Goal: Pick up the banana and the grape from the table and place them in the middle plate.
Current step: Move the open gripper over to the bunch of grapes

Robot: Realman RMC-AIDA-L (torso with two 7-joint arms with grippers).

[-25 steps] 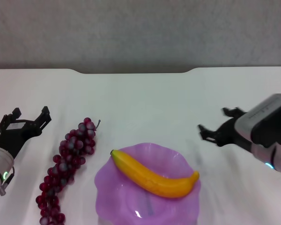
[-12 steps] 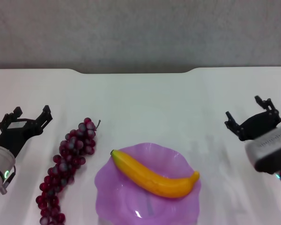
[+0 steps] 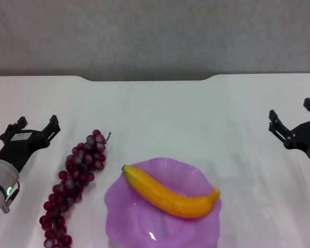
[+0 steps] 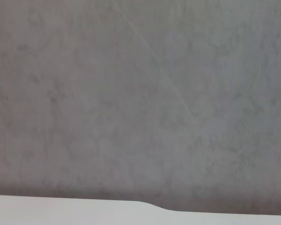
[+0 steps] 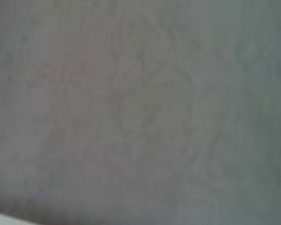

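The yellow banana [image 3: 170,194] lies across the purple middle plate [image 3: 124,206] at the near centre of the white table [image 3: 160,113]. The dark red grape [image 3: 72,186] bunch lies on the table just left of the plate. My left gripper [image 3: 30,126] hovers open to the left of the grape, empty. Far out at the right edge my right gripper [image 3: 294,116] is open and empty, well away from the plate. Both wrist views show only the grey wall and a sliver of table edge.
The table's far edge [image 3: 144,78] has a notch, with a grey wall behind it. Bare tabletop stretches between the plate and the far edge and on both sides.
My right gripper has drawn back from beside the plate to the right edge of the view, empty. The left gripper has shifted slightly. Banana, plate and grape have not moved.
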